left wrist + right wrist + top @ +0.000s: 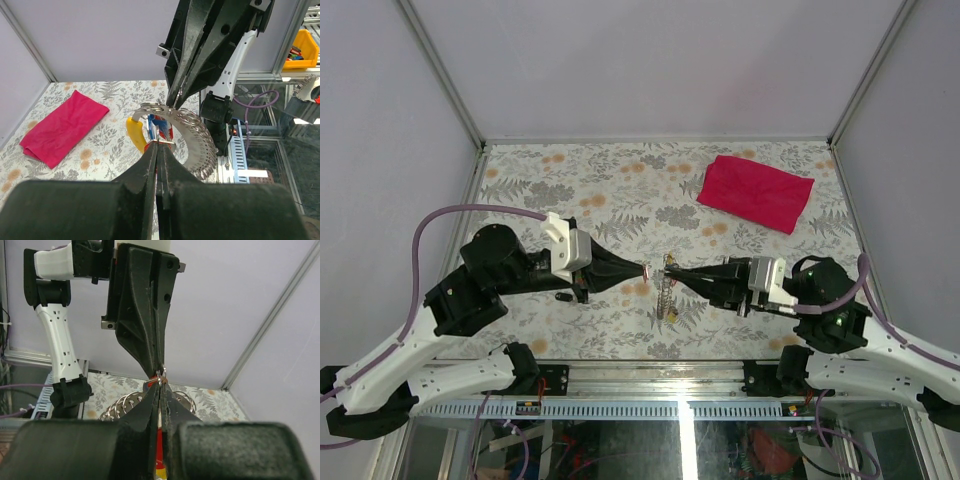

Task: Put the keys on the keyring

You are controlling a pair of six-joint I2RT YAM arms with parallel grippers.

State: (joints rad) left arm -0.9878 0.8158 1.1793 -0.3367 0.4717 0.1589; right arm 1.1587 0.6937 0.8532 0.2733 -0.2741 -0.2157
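Note:
Above the middle of the table both grippers meet tip to tip. My left gripper (645, 270) (159, 144) is shut on a small silvery key with a red tag (150, 145). Facing it, my right gripper (670, 266) (160, 381) is shut on the keyring (192, 131), whose small end ring (161, 374) sits right at both tips. The ring's chain-like strand (665, 296) hangs down toward the table. A yellow tag (133, 134) and blue tags (154, 122) dangle from the keyring at the right tips. A small black piece (563, 296) lies on the table under the left arm.
A red cloth (755, 192) (62, 127) lies folded at the back right of the floral table (570, 180). Grey walls and metal frame posts close in the back and sides. The arm bases and a slotted rail run along the near edge.

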